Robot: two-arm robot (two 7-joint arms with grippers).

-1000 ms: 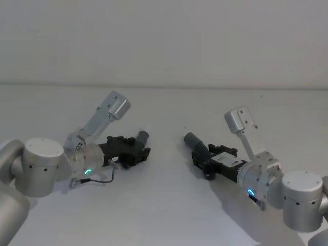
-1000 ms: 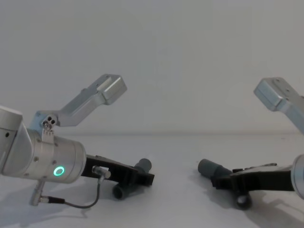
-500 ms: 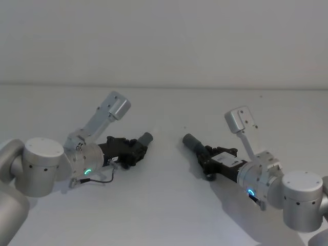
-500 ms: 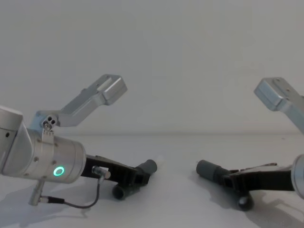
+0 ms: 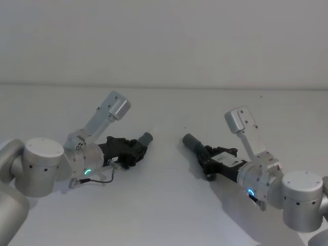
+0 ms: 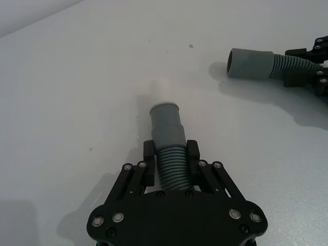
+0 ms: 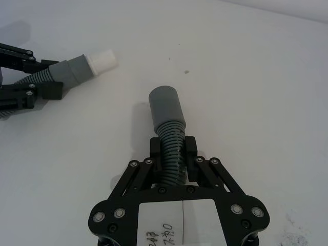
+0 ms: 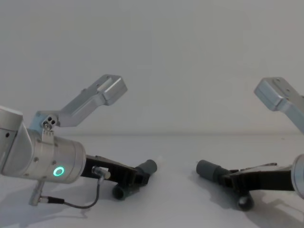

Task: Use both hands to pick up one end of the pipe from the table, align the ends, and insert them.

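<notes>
I hold the left gripper [image 6: 170, 155] clamped on the stepped piece [image 6: 166, 123], and the right gripper [image 7: 173, 149] clamped on the collar piece [image 7: 164, 105]. The ends are well apart. Alignment and insertion are not yet done.

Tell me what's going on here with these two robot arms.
Each arm has one grey pipe piece clamped in its tool, low over the white table. The left tool holds the piece with the whitish tip; the right tool holds the piece with the wider collar. The two ends face each other across a gap, not yet joined.
</notes>
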